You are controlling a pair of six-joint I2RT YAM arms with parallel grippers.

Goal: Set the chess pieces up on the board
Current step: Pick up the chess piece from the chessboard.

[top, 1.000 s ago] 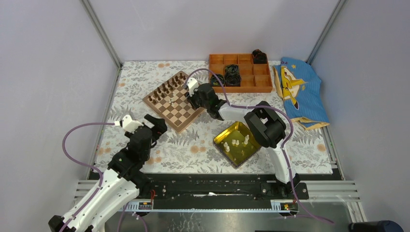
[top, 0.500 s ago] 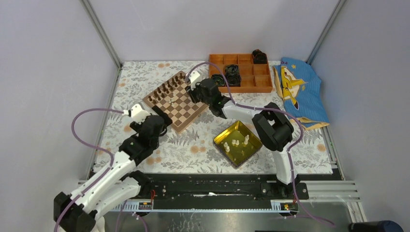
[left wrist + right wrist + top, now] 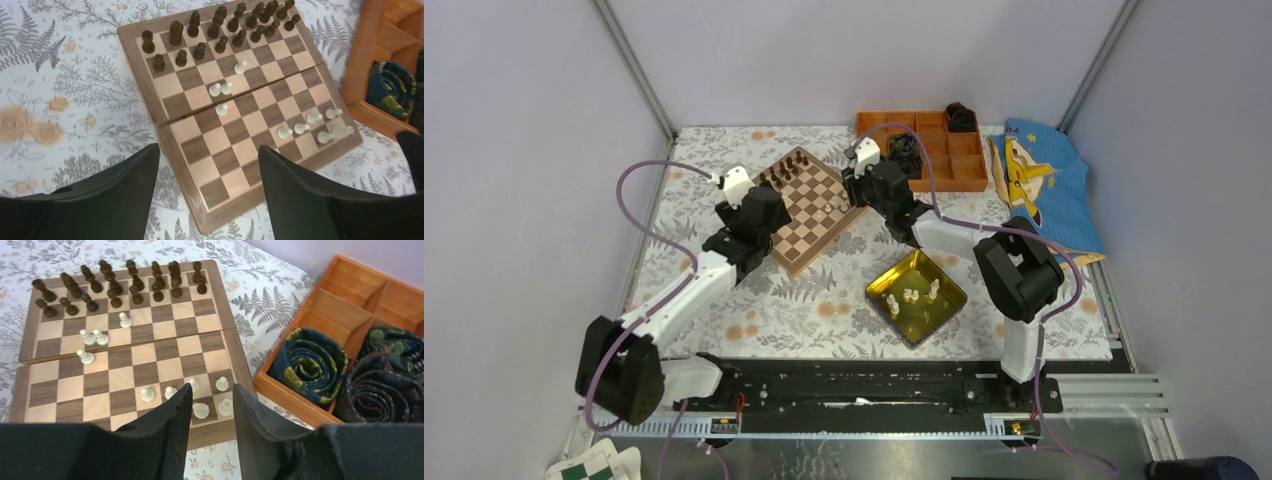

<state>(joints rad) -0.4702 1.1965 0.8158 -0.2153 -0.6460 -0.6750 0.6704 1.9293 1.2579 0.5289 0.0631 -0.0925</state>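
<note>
Chess pieces (image 3: 911, 295) wait in the yellow tray (image 3: 873, 290). Beyond, the left claw (image 3: 207, 150) has swung up to the board (image 3: 809, 235), wide open, empty; the right claw (image 3: 212, 387), narrowly parted, empty, has backed off it: another fetch looks due.

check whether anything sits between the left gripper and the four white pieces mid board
Nothing visible does. The left gripper hangs open over the board's near half, and only bare squares lie between it and the four white pieces; the dark pieces stand beyond them.
</note>
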